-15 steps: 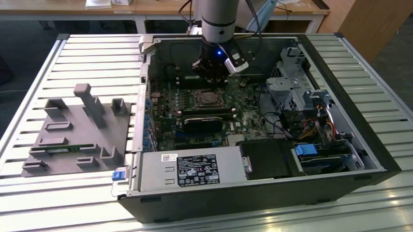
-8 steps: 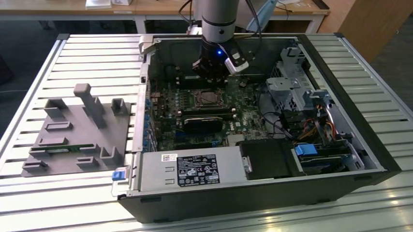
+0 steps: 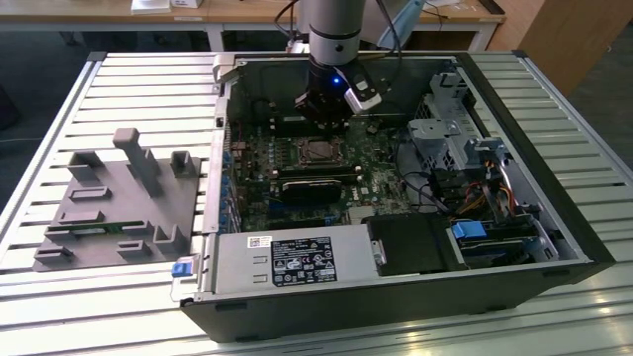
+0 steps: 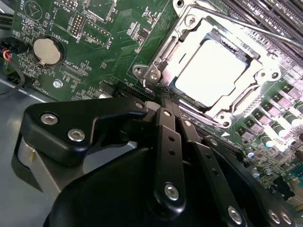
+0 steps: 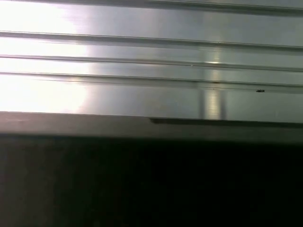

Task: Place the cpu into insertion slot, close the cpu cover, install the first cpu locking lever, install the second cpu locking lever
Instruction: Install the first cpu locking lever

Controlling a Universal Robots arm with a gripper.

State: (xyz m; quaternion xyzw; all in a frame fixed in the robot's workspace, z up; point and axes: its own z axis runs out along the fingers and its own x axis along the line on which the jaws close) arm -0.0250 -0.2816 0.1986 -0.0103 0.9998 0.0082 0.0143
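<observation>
We see cpu [image 4: 210,71] flat in slot [image 4: 265,56], cover [image 4: 165,49] down; gripper [image 4: 163,101] beside it, fingers pinched together, empty.

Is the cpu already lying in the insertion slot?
Yes, in the second wrist view the cpu lies flat inside the insertion slot, framed by silvery metal.

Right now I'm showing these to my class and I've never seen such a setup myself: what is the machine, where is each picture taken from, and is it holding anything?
It is a single robot arm reaching into an open computer case on a slatted table. The exterior view looks down from off the arm; the gripper hangs over the circuit board. The second wrist view looks along the gripper's black fingers at the chip, seated under its metal cover. The first wrist view shows metal slats. A grey holder block lies at the exterior view's left. I see nothing held.
</observation>
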